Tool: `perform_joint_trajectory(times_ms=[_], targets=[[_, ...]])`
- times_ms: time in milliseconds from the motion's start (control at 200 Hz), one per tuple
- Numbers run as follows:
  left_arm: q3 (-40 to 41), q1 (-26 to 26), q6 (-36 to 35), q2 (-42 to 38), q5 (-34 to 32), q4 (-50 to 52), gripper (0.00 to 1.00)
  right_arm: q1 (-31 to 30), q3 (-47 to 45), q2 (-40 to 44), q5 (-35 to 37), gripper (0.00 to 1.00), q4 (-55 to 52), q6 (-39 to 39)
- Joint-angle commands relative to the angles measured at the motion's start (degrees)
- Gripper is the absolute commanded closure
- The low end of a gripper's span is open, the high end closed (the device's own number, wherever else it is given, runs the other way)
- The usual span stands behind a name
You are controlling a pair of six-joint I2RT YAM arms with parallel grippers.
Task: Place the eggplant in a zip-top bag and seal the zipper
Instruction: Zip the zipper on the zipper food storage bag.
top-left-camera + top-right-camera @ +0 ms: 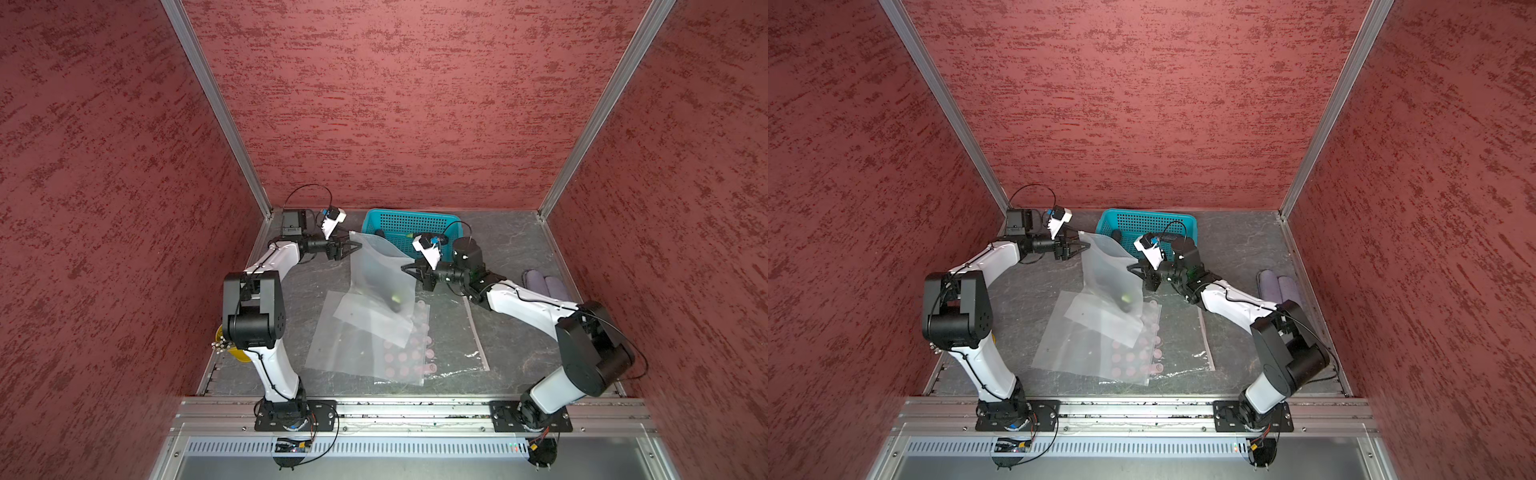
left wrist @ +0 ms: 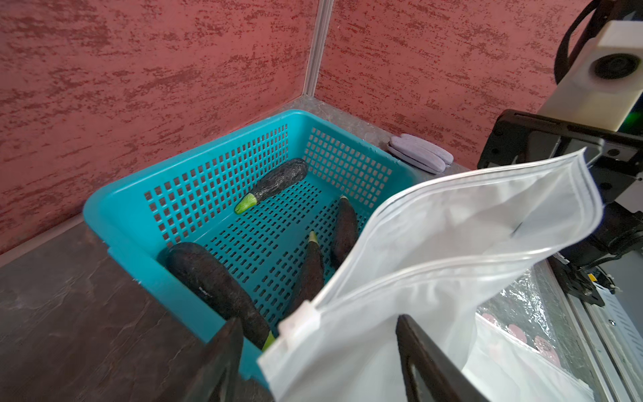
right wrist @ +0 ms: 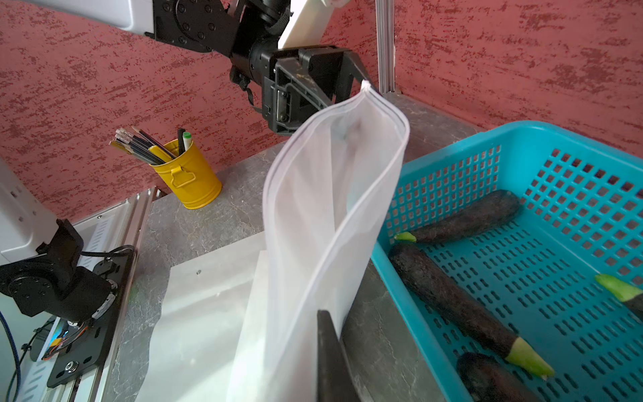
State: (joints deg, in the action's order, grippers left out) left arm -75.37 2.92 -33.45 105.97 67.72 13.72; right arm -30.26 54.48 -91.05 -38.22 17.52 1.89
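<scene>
A clear zip-top bag [image 1: 380, 266] [image 1: 1108, 270] hangs upright between my two grippers, its mouth gaping. Low in the bag lies a dark eggplant [image 1: 396, 302] [image 1: 1126, 302] with a green stem. My right gripper [image 1: 405, 268] [image 3: 322, 334] is shut on the bag's [image 3: 306, 226] top edge at one end. At the other end my left gripper [image 1: 355, 246] [image 2: 320, 348] is open, its fingers [image 2: 226, 348] straddling the bag's [image 2: 452, 243] corner where the white slider [image 2: 299, 318] sits.
A teal basket [image 1: 409, 220] [image 2: 114, 222] with several more eggplants stands just behind the bag. More flat bags [image 1: 353, 340] lie on the table in front. A yellow pencil cup [image 3: 189, 177] stands by the left arm, and a purple cloth [image 1: 544, 284] lies at the right.
</scene>
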Motion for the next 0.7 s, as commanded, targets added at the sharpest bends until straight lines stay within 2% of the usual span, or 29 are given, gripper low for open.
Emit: perform_joint_trajectory(times_ms=[0, 260, 341, 546, 636, 696], targets=[[-0.67, -0.76, -1.43, 1.08, 1.22, 2.31, 0.30, 0.42, 1.33, 0.34, 0.69, 1.00, -0.72, 0.36], [0.20, -0.90, 2.71, 0.73, -1.29, 0.93, 0.42, 0.49, 1.29, 0.86, 1.87, 1.00, -1.65, 1.19], [0.62, -0.87, 3.46, 0.51, -1.95, 0.20, 0.62, 0.55, 0.74, 1.39, 2.22, 1.00, -1.70, 1.21], [1.01, -0.79, 5.06, 0.21, -2.69, -0.05, 0.67, 1.01, -0.60, 2.87, 4.02, 1.00, -2.13, 1.96], [0.94, -0.81, 5.32, -0.06, -2.60, 0.39, 0.76, 1.45, -1.28, 3.45, 4.77, 1.00, -2.31, 2.18], [0.31, -0.76, 5.24, 0.00, -2.68, 1.68, 0.87, 1.86, -1.63, 3.60, 5.12, 1.00, -2.53, 2.31]])
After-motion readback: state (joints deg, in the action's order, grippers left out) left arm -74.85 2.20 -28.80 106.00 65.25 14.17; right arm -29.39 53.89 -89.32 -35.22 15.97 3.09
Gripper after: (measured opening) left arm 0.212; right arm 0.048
